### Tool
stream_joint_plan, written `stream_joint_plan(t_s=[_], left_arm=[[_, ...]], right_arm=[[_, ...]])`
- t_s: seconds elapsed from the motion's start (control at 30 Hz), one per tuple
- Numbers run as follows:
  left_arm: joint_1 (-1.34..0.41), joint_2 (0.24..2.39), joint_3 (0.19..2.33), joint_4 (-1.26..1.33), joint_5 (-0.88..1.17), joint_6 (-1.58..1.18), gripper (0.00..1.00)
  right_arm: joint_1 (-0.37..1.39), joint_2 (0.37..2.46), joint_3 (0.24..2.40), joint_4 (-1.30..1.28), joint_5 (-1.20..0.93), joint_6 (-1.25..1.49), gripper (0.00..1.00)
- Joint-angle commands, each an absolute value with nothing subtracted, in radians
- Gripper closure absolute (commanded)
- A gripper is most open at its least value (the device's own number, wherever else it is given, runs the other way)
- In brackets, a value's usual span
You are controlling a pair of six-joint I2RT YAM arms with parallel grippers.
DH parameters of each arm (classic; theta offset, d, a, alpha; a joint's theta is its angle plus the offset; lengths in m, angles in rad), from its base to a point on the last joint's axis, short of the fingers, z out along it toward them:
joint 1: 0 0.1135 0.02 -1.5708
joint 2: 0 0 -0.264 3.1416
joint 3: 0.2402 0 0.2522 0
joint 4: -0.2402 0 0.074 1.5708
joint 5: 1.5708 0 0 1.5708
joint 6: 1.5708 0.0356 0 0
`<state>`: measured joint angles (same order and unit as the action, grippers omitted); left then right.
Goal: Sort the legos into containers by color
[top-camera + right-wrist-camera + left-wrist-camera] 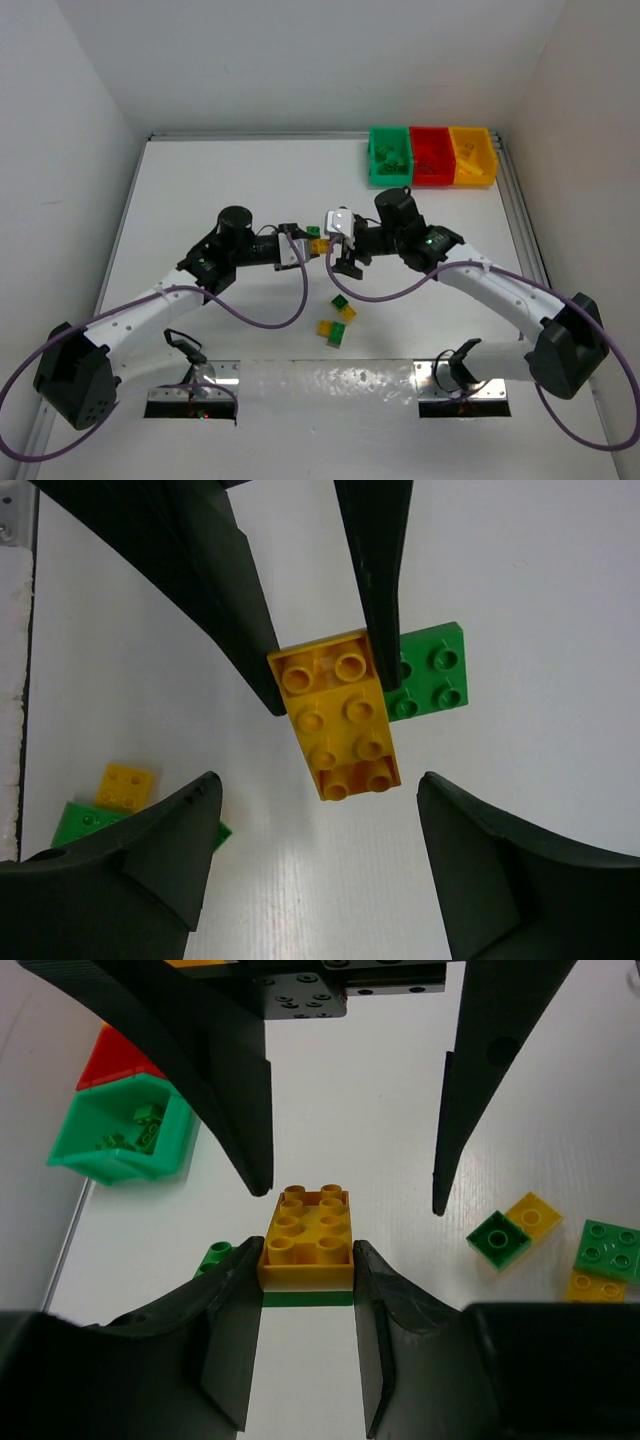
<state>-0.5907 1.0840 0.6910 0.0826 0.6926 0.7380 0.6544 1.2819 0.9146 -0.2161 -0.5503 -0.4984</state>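
My left gripper point(307, 1250) is shut on a yellow lego point(305, 1238) that sits on a green lego point(215, 1257), its fingers point(385, 1310) pressing the long sides. The stack point(317, 243) is at mid-table. My right gripper point(318, 780) faces it from the other side, open, with its fingers point(170, 830) on either side of the free end of the yellow lego point(340, 710) and not touching it. The green lego point(430, 670) sticks out sideways underneath. The containers stand at the back right: green point(390, 181), red point(432, 181) and yellow point(472, 181).
Loose green point(340, 300) and yellow point(326, 327) legos lie just in front of the grippers. The left wrist view shows them to the right point(498, 1240). The green bin point(70, 1150) holds several green legos. Purple cables hang from both arms.
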Motion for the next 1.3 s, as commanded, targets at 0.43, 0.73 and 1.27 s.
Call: stream_joint_plan(t_s=[0.43,0.73,1.27], left_arm=[[-0.606,1.071,0.730,0.071,0.739,0.765,1.00],[-0.607,1.074,0.715,0.077,0.719,0.767,1.00],[-0.606,1.080,0.712,0.089,0.723,0.761,1.00]], right_arm=[[0.689,1.348,0.965,-0.166,-0.532,-0.515,0.58],[0.701,1.344,0.959,-0.115,-0.555,-0.463,0.62],[0.712,1.348,0.966,-0.072,-0.551,-0.428,0.43]])
